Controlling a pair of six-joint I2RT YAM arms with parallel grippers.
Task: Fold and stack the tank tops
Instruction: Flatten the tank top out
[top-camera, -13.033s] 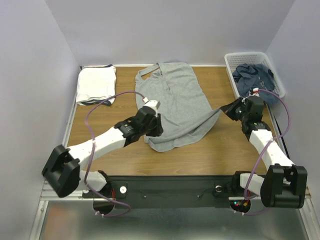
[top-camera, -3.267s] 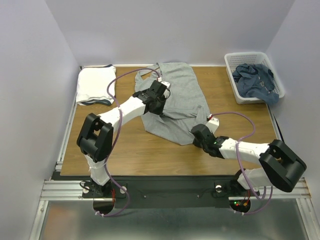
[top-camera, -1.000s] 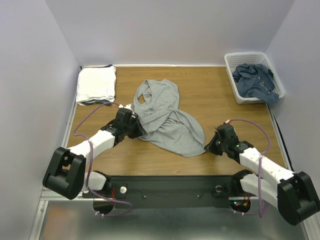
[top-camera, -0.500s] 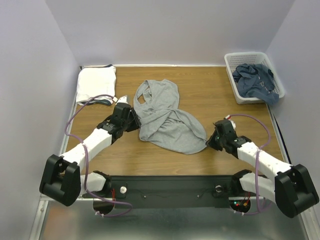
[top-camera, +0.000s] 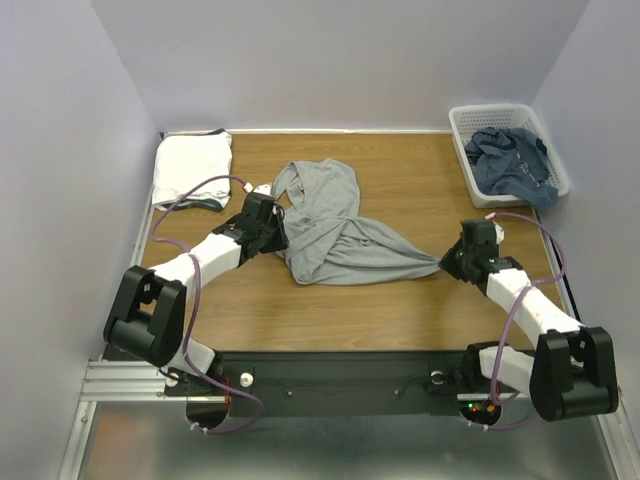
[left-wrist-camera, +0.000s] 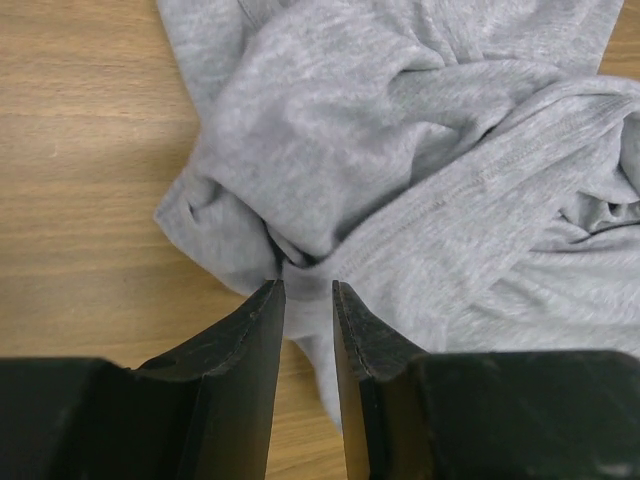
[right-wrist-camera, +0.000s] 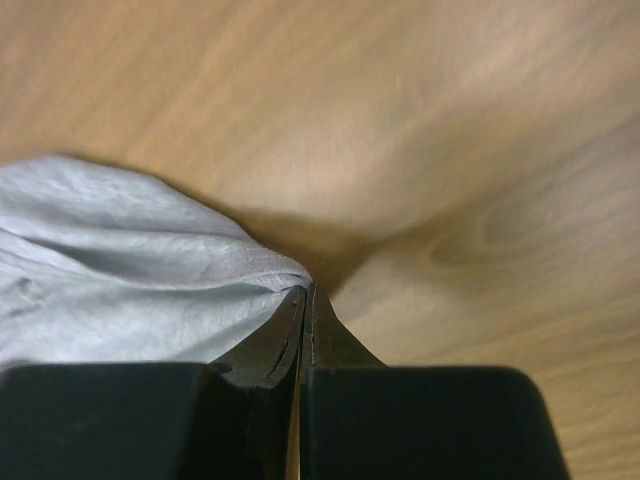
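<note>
The heather grey tank top (top-camera: 330, 230) lies crumpled at the table's middle, its straps toward the back. My left gripper (top-camera: 272, 228) is at its left edge. In the left wrist view the narrow-set fingers (left-wrist-camera: 308, 288) are parted just over a bunched fold of the grey knit (left-wrist-camera: 400, 150). My right gripper (top-camera: 450, 262) is shut on a corner of the top, which stretches to a point on the right. The right wrist view shows the jaws (right-wrist-camera: 305, 290) closed on the hem (right-wrist-camera: 120, 270). A folded white tank top (top-camera: 192, 168) lies at the back left.
A white lattice basket (top-camera: 510, 112) at the back right holds crumpled dusty blue tops (top-camera: 508, 158). Bare wooden table (top-camera: 400, 190) lies between the grey top and the basket. Purple cables loop over both arms.
My right gripper has moved right and slightly back, pulling the grey top's corner out to a point. My left gripper has shifted right and back with the left edge.
</note>
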